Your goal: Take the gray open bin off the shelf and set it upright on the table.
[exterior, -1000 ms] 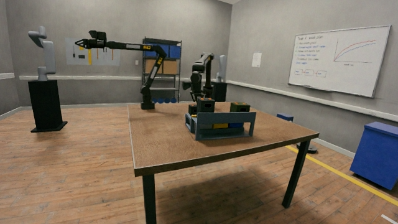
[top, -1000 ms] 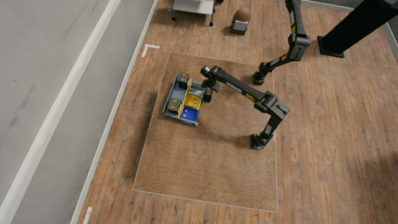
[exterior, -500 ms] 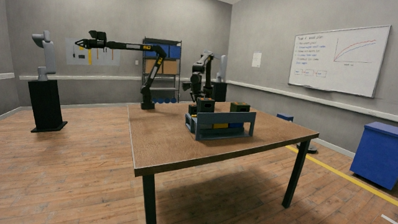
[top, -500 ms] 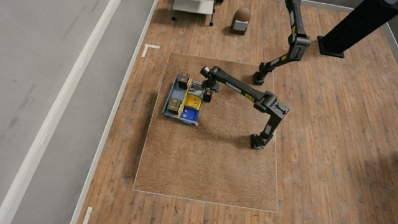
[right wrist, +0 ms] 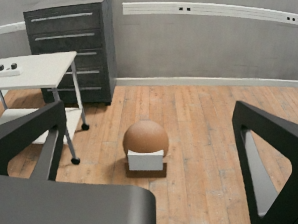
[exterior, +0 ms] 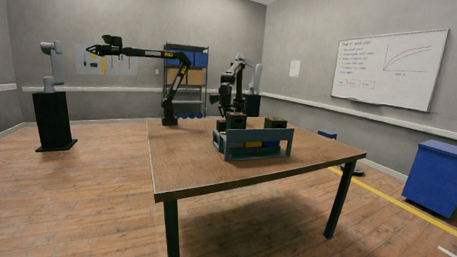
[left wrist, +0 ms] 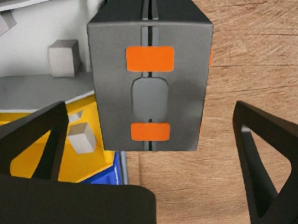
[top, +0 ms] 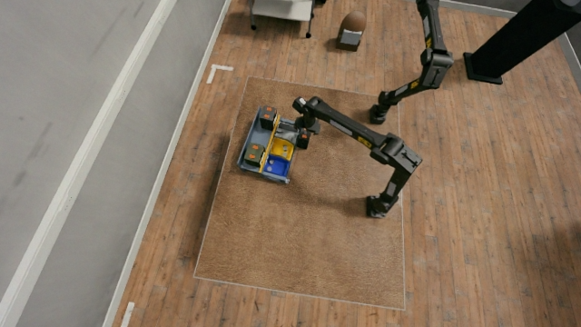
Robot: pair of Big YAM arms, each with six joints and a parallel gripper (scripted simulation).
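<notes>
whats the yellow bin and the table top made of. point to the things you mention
The yellow bin (top: 282, 149) (left wrist: 30, 167) looks like smooth molded plastic, going by its even color and thin walls. The table top (top: 318, 245) (exterior: 186, 160) looks like matte wood or wood laminate: brown with fine grain streaks.

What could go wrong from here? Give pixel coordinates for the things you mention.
Left gripper (left wrist: 150, 127), open over the dark box (left wrist: 150, 100) beside the gray bin (left wrist: 37, 92), could knock that box. Its near finger overhangs the yellow bin (top: 282, 149) (left wrist: 92, 167), so descending might hit it. If it grips the gray bin unevenly, the loose gray block (left wrist: 64, 58) inside could spill.
</notes>
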